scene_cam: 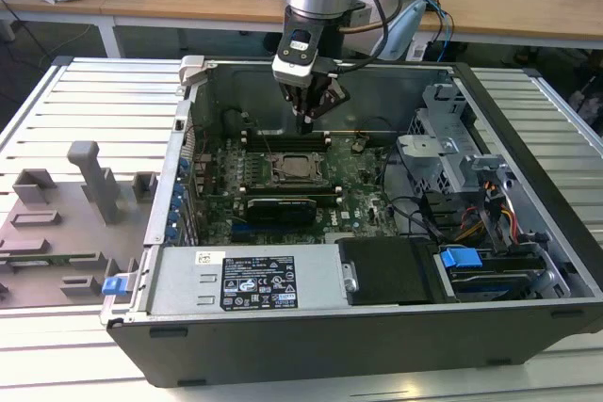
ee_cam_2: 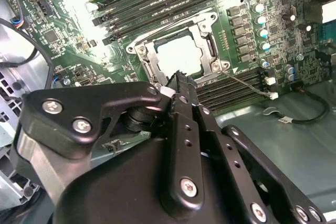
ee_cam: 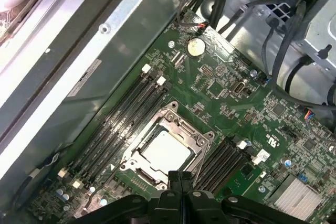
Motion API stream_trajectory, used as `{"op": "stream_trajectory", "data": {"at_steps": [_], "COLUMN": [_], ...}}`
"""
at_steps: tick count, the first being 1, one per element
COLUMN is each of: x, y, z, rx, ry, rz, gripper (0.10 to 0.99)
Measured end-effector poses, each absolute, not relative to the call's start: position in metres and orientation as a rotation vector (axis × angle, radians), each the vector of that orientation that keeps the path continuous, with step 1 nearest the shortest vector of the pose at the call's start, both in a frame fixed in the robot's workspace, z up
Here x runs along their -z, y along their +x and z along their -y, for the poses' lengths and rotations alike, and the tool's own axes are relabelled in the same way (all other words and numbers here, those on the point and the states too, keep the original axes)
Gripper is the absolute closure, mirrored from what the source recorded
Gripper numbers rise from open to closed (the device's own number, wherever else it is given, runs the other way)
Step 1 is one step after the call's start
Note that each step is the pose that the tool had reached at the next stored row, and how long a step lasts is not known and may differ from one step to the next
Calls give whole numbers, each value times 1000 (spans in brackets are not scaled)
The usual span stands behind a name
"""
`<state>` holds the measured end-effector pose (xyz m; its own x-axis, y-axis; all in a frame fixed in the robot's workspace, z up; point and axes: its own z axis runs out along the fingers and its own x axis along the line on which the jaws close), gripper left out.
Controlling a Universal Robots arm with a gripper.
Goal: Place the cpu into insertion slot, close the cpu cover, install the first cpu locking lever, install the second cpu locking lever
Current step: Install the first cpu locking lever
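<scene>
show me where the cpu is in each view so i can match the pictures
Exterior view: the cpu is the grey square in the middle of the green motherboard, inside the open case.
Second wrist view: the cpu is the pale square between the two banks of long black slots.
First wrist view: the cpu is again between those banks.
Shared landmark: the cpu cover, the metal frame around it.
</scene>
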<state>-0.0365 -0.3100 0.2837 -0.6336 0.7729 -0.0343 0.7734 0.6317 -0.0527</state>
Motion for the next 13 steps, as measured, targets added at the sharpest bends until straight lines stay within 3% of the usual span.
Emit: {"op": "stream_trajectory", "data": {"at_steps": [13], "x": [-284], "y": [-37], "z": [310], "rx": [97], "ry": [1203], "rz": [-2888], "gripper": [980]}}
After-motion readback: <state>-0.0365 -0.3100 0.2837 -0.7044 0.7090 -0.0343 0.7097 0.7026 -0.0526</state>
